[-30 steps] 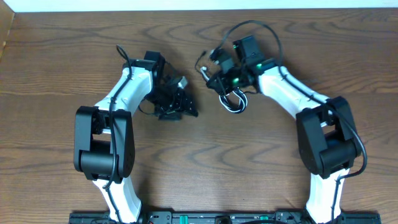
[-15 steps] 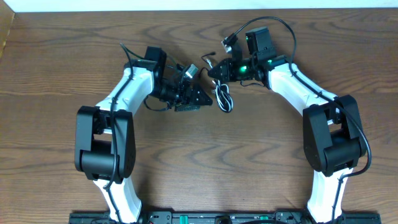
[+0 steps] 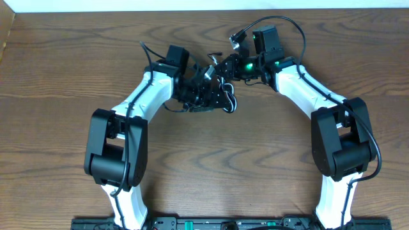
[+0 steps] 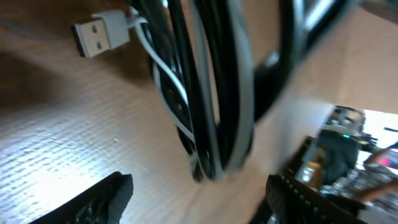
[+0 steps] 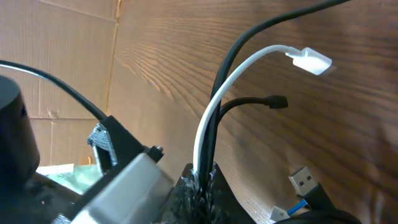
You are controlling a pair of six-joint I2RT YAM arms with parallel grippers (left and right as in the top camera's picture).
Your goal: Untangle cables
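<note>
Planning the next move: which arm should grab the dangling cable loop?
Left. The left gripper is open at the loop of the cables; the right gripper is shut on them.

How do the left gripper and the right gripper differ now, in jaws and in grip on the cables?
The left gripper is open; the right gripper is shut. The right gripper pinches the cables, white and black, which rise from its fingers; the left gripper grips nothing, the cables only hang in a loop before its spread fingers. Both are at the same bundle.
</note>
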